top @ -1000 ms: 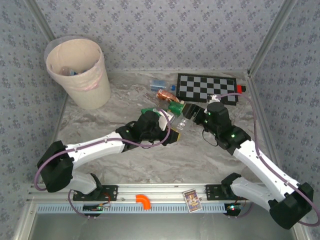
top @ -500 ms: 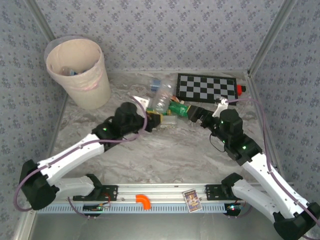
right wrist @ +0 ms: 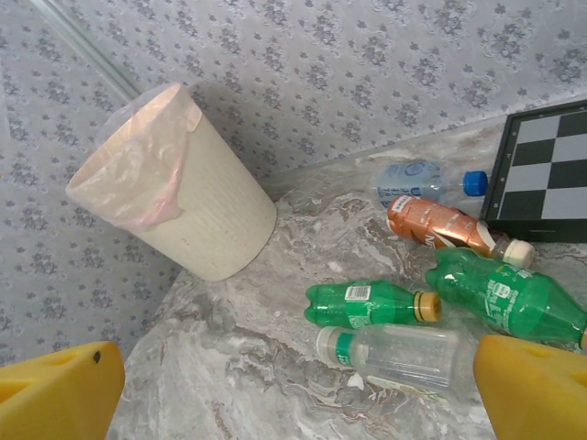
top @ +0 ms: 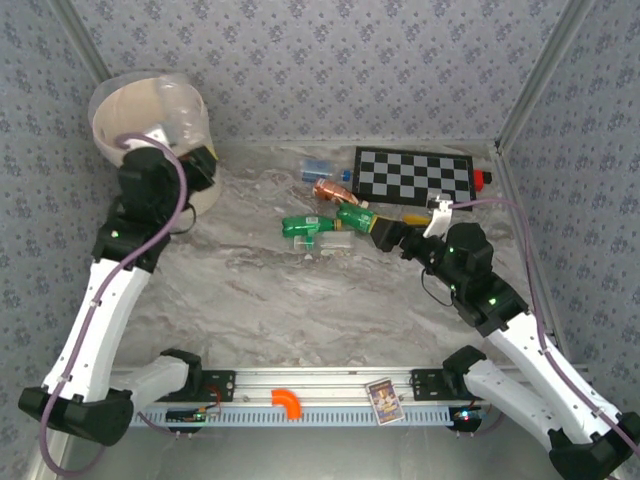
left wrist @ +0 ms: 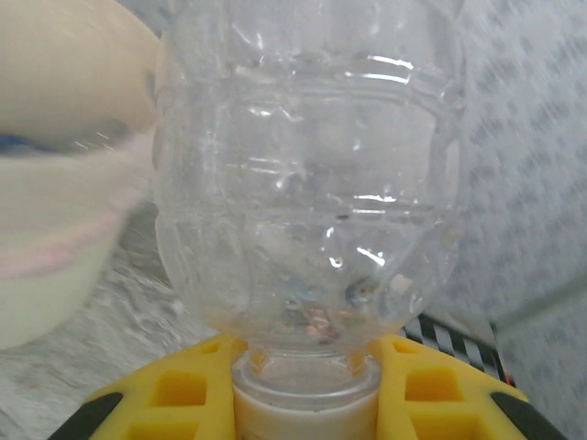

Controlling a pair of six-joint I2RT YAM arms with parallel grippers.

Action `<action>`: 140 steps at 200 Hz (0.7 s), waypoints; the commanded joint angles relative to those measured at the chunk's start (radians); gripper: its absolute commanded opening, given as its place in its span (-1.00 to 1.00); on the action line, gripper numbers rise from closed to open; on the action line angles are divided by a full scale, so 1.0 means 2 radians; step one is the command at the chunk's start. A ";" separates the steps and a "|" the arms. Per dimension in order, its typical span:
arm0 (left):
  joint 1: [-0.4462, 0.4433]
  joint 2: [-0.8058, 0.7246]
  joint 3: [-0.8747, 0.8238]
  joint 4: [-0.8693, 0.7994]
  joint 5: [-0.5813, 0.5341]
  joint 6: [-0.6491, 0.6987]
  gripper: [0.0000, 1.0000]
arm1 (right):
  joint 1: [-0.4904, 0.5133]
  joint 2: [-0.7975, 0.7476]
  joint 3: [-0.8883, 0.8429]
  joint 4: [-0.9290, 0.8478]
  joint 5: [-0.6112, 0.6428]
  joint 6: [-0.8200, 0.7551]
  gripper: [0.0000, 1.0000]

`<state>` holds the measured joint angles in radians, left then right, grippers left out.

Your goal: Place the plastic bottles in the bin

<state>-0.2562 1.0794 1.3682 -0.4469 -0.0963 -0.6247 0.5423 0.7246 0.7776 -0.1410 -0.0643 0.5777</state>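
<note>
My left gripper (top: 190, 158) is up at the rim of the bin (top: 110, 105), a tall peach-beige bucket with a clear liner. It is shut on the neck of a clear plastic bottle (left wrist: 307, 174), whose white cap sits between the yellow fingers (left wrist: 183, 390). Several bottles lie mid-table: two green ones (right wrist: 367, 302) (right wrist: 509, 293), a clear one with a green label (right wrist: 394, 353), an orange one (right wrist: 445, 225) and a blue-capped one (right wrist: 422, 179). My right gripper (top: 375, 226) hovers open just right of them, its fingers (right wrist: 55, 390) wide apart and holding nothing.
A black-and-white checkerboard (top: 415, 175) lies at the back right, with a small red item (top: 481, 179) at its end. Patterned walls close in the table on three sides. An orange piece (top: 287, 402) and a card (top: 383, 400) rest on the front rail.
The left arm has swung from the bottle pile up and left to the bin, carrying the clear bottle. The right gripper has backed slightly right of the pile.
</note>
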 commanded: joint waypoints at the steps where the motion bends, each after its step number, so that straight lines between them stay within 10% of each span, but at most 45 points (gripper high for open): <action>1: 0.038 0.030 0.059 -0.041 -0.022 -0.038 -0.64 | 0.002 -0.011 -0.003 0.014 -0.017 -0.020 0.99; 73: 0.130 0.164 0.186 -0.075 -0.069 -0.118 -0.68 | 0.011 -0.021 -0.003 0.018 -0.020 -0.009 0.99; 140: 0.174 0.310 0.324 -0.153 -0.004 -0.160 -0.40 | 0.035 -0.016 0.020 -0.003 0.004 -0.012 0.99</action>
<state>0.0780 1.6451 1.9060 -0.6510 -0.1528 -0.9054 0.5953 0.6949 0.7757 -0.1322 -0.0883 0.5636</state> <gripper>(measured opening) 0.265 0.995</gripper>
